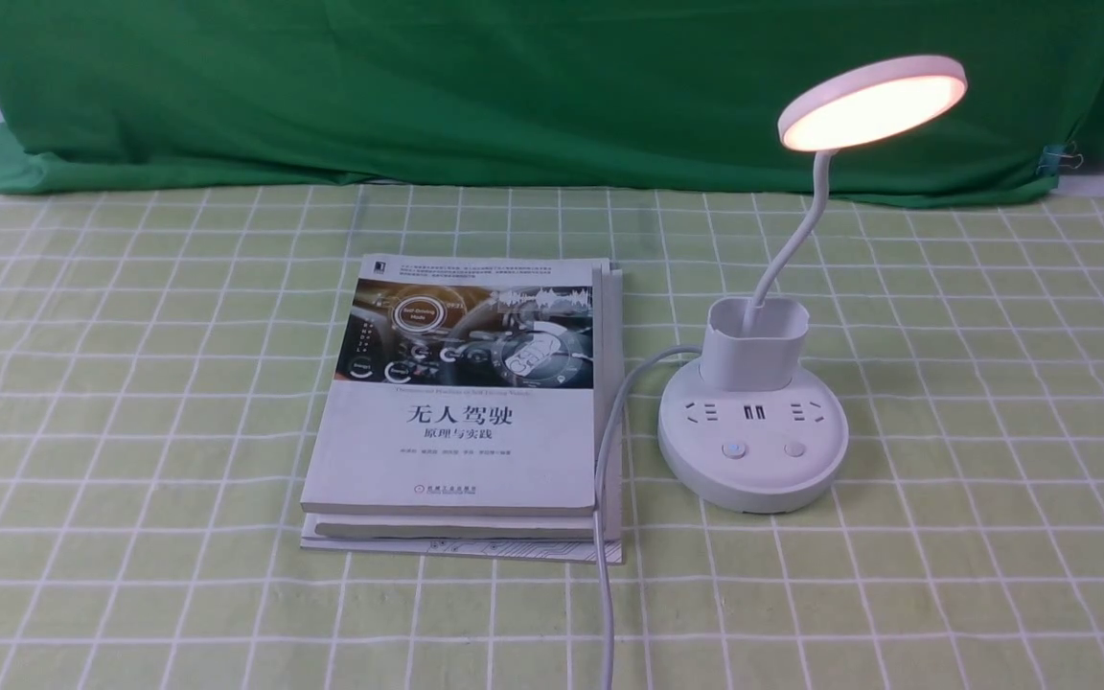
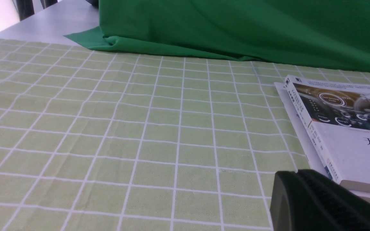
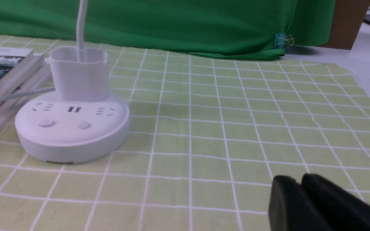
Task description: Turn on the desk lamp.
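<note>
While the lamp's round head (image 1: 873,103) glows a warm, pinkish white, the lamp (image 1: 753,436) itself stands upright on the checked cloth (image 1: 226,613), over on the right side of the table, just beside the books (image 1: 461,412). Its gooseneck (image 1: 790,254) rises out of the cup (image 1: 755,359) and bends up to the disc, which is tilted. On the base I can see sockets in a row and, nearer me, two buttons, a left one (image 1: 733,449) with a bluish mark and a plain right one (image 1: 794,448). The cord (image 1: 607,575) leaves the base on the left, curves across the right edge of the books and runs on toward the near side of the table. The books lie flat in a stack, the top cover showing a car dashboard above Chinese lettering. Behind it all hangs a green drape (image 1: 514,96), with a clip (image 1: 1060,158) on its lower right edge.

As for the arms, the left gripper (image 2: 296,175) has its tips together, nothing held between them. The right gripper (image 3: 301,183) shows blurred, close-set tips, apart from the lamp and with nothing visible in them; whether they quite meet, I can't tell.
</note>
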